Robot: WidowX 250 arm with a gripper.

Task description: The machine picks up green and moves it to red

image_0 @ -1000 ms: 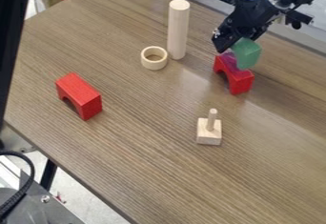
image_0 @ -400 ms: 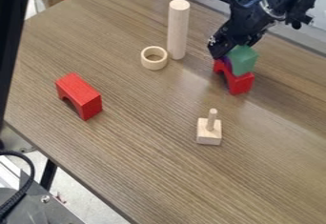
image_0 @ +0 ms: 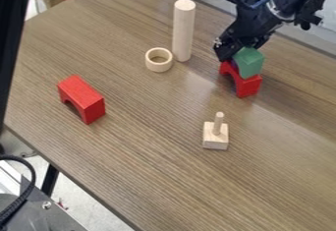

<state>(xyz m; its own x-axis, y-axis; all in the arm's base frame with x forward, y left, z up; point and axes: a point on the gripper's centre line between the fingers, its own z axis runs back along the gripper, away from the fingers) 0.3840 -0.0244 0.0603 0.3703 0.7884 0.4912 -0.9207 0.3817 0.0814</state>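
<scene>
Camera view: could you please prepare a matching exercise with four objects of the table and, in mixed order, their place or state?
1. Green block
2. Pale ring
3. Square wooden base
4. Tall cylinder

A. Hollow, open in the middle
B. Upright, close beside the hollow piece
C. On or just above a red arch block
D. Has a thin peg rising from it

Pairs: 1-C, 2-A, 3-D, 4-B
</scene>
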